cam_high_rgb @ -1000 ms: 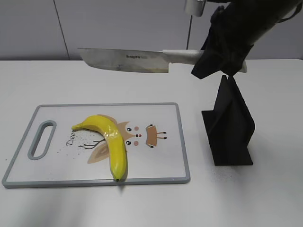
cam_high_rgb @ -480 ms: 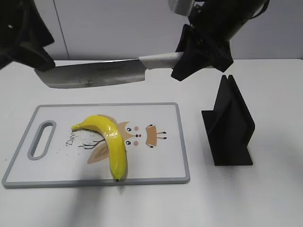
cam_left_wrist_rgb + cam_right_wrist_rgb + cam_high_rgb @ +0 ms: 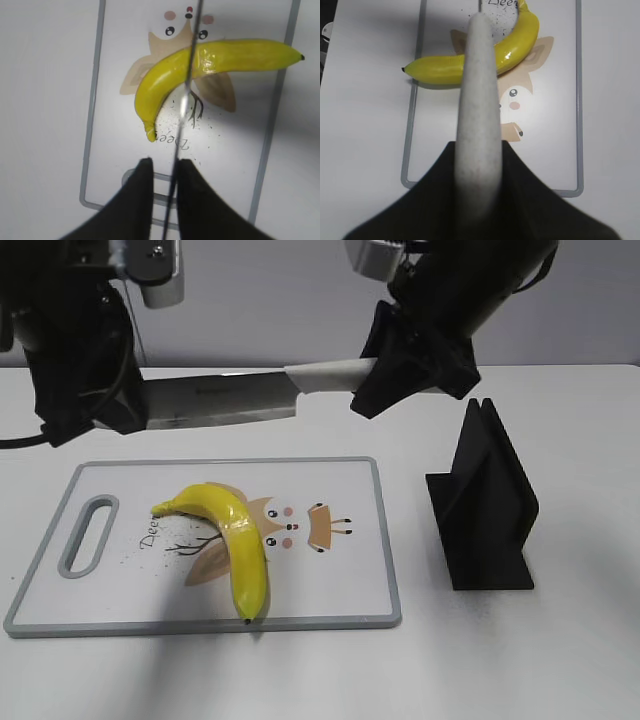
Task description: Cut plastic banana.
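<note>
The plastic banana [image 3: 240, 540] lies on the white cutting board [image 3: 350, 580], dark tip toward the front edge. It also shows in the left wrist view [image 3: 240, 52] and the right wrist view [image 3: 440, 70]. My right gripper [image 3: 385, 380] is shut on the pale handle of a large knife [image 3: 220, 400] and holds it level above the board's far edge. The handle [image 3: 477, 75] fills the jaws [image 3: 477, 150]. My left gripper [image 3: 120, 410] is at the blade's tip end. Its fingers [image 3: 164, 162] straddle the edge-on blade [image 3: 186, 100], with a gap on one side.
A black knife stand [image 3: 485, 505] stands on the white table to the right of the board. The board has a grey rim and a handle slot [image 3: 88, 535] at its left end.
The right arm has carried the knife leftward and slightly lower. The left arm has come in from the left, and its fingers now sit around the blade's tip end.
</note>
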`<state>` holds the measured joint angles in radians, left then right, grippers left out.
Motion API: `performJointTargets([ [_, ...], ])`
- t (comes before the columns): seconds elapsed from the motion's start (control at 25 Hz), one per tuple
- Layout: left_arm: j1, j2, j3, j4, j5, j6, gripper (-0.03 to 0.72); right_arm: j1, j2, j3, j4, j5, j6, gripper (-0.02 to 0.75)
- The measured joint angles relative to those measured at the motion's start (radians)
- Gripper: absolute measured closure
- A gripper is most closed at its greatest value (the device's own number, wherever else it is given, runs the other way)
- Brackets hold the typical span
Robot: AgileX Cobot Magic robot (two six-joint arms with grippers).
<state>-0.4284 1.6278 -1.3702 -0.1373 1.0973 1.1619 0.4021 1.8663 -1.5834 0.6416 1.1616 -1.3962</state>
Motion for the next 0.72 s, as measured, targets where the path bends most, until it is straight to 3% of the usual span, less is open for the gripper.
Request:
performJointTargets([
  [0.12, 0.000, 0.001, 0.000, 0.003, 0.005, 0.001, 0.623, 0.000, 0.020, 0.000, 0.007, -0.028, 0.001, 0.549],
  [0.2, 0.000, 0.009, 0.000, -0.005, 0.006, 0.003, 0.679, 0.000, 0.026, 0.000, 0.004, -0.045, -0.007, 0.549],
  [0.72, 0.000, 0.182, 0.020, -0.058, -0.042, -0.044, 0.696, 0.000, 0.124, 0.005, -0.066, -0.080, -0.005, 0.549],
])
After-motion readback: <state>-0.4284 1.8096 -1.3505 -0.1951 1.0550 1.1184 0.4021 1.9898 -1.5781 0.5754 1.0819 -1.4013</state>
